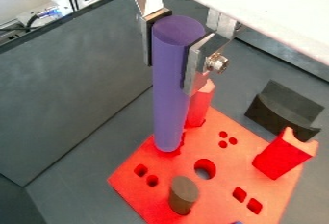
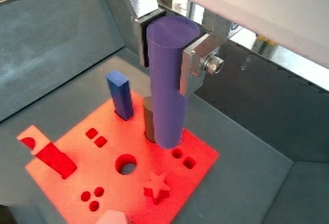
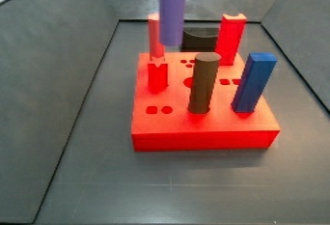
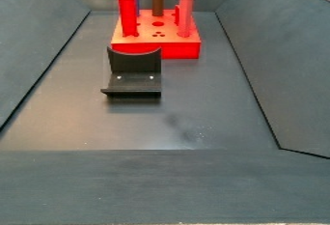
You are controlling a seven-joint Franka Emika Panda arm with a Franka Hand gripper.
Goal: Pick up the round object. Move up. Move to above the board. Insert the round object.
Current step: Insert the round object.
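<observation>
The round object [image 1: 172, 84], a tall purple cylinder, hangs upright with my gripper [image 1: 175, 53] shut on its upper part; both wrist views show the silver fingers [image 2: 195, 66] pressed on its sides. It is over the board [image 1: 148, 170], a thick red block with shaped holes. In a side view the round object [image 3: 172, 7] hangs above the board's [image 3: 206, 123] back part, its lower end clear of the top face; the gripper is out of that frame. A round hole [image 1: 206, 167] lies open beside the peg's lower end, also seen as the round hole [image 2: 126, 164].
On the board stand a dark brown cylinder [image 3: 203, 82], a blue peg [image 3: 254, 82], a red block [image 3: 231, 38] and a thin pink-red peg [image 3: 154, 41]. The dark fixture [image 4: 133, 71] sits on the floor beside the board [image 4: 154, 43]. Grey walls surround the bin.
</observation>
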